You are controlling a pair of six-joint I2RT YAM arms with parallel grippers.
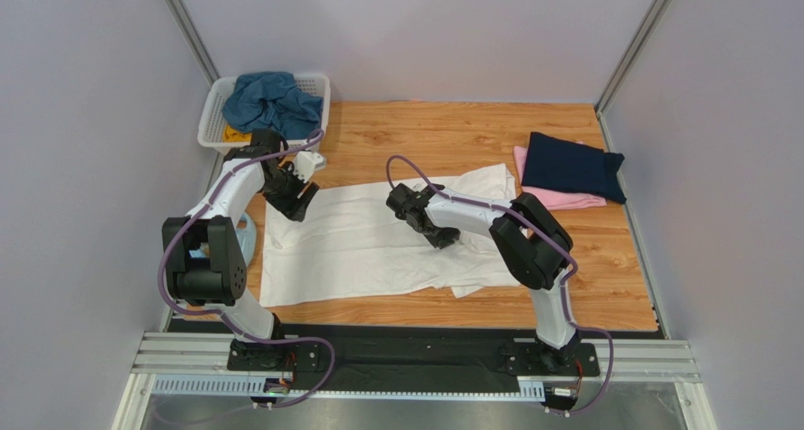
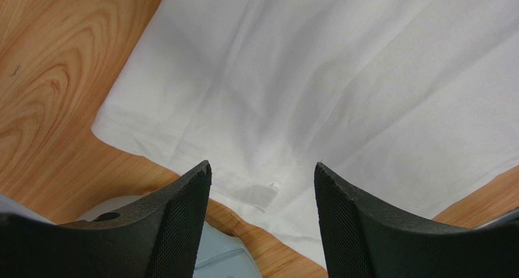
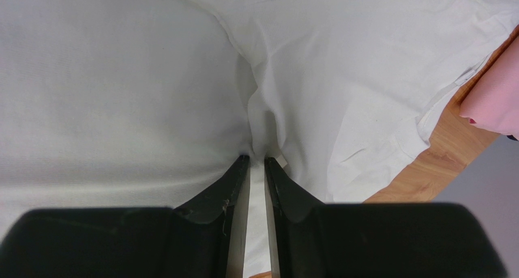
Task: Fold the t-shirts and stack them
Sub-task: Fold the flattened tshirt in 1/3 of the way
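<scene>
The white shirt (image 1: 359, 251) is spread out flat across the middle of the desk (image 1: 443, 129). The right end effector (image 3: 257, 160) is down on it around the middle, its fingers nearly together with a little ridge of white cloth pinched between them. The left end effector (image 2: 263, 168) just hangs wide open over the shirt's far-left corner, holding nothing. Over on the right, a folded navy shirt (image 1: 574, 166) sits on a pink shirt (image 1: 566, 201). Back left, a teal shirt (image 1: 272, 100) is heaped in the basket (image 1: 212, 119).
</scene>
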